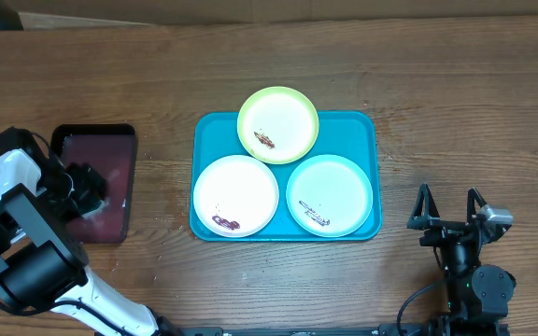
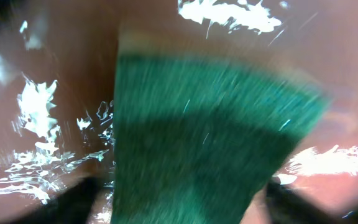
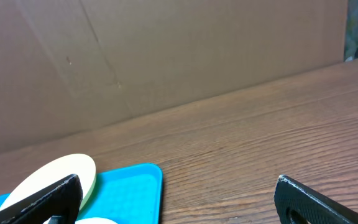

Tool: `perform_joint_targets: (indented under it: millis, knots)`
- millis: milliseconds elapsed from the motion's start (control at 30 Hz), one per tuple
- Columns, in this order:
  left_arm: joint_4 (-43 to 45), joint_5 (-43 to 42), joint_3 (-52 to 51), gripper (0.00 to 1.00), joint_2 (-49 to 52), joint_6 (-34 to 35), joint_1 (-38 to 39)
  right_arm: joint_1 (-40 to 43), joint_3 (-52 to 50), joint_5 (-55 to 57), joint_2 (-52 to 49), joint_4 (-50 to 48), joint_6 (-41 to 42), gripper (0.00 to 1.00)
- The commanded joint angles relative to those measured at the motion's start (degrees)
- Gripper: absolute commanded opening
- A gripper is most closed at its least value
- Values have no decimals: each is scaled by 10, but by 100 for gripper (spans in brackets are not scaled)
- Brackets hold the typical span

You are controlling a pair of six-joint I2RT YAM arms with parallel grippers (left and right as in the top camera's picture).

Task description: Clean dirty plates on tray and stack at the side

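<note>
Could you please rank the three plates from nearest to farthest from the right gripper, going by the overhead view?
Measured from the right gripper in the overhead view:
1. Mint-blue plate, at the tray's right front, nearest.
2. Yellow-green plate, at the tray's rear middle, overhanging its rim.
3. White plate, at the tray's left front, farthest.

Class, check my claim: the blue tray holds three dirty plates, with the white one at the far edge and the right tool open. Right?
Not quite. The overhead view shows the yellow-green plate at the tray's far edge; the white plate sits near-left. Three smeared plates and the open right tool are correct.
</note>
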State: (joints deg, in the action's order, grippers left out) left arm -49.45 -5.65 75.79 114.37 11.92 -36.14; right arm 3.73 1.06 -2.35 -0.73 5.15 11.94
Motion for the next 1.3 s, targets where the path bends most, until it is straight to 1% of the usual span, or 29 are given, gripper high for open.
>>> perform_joint_targets:
  millis: [0,167,200,267,300,333,367,467,500,533,567,600,900,933,967,1000,1067,1100,1133,1200,1233,1267]
  knots:
    - [32,2,-11,100,18,-2,-2,1,-6,3,5,-4,-2,100]
    - [95,3,-11,100,18,-2,-2,1,-6,3,5,-4,-2,100]
    - [103,3,-11,98,18,-2,-2,1,-6,3,5,-4,-2,100]
    - [113,3,-11,64,18,-2,-2,1,-6,3,5,-4,-2,100]
    - [116,3,-11,44,18,-2,-2,1,-6,3,5,-4,-2,100]
    - [118,3,-11,13,18,-2,-2,1,-6,3,5,-4,-2,100]
    - [119,3,-11,4,18,-2,-2,1,-6,3,5,-4,-2,100]
    - [117,3,-11,4,18,-2,-2,1,-6,3,5,-4,-2,100]
    - [115,3,-11,6,18,-2,-2,1,-6,3,5,-4,-2,100]
    - [109,3,-11,27,18,-2,-2,1,-6,3,5,-4,-2,100]
    - [104,3,-11,67,18,-1,-2,1,-6,3,5,-4,-2,100]
    - [96,3,-11,100,18,-2,-2,1,-6,3,5,-4,-2,100]
    - [-14,-2,-11,100,18,-1,-2,1,-6,3,5,-4,-2,100]
    - [-25,-2,-11,95,18,-1,-2,1,-6,3,5,-4,-2,100]
    - [-35,-2,-11,82,18,-1,-2,1,-6,3,5,-4,-2,100]
    - [-41,-2,-11,66,18,-1,-2,1,-6,3,5,-4,-2,100]
    - [-48,-2,-11,27,18,-1,-2,1,-6,3,5,-4,-2,100]
    - [-48,-2,-11,9,18,-1,-2,1,-6,3,5,-4,-2,100]
    - [-48,-2,-11,4,18,-1,-2,1,-6,3,5,-4,-2,100]
    - [-44,-1,-11,4,18,-1,-2,1,-6,3,5,-4,-2,100]
    - [-39,-1,-11,8,18,-1,-2,1,-6,3,5,-4,-2,100]
    - [-35,-1,-11,47,18,-2,-2,1,-6,3,5,-4,-2,100]
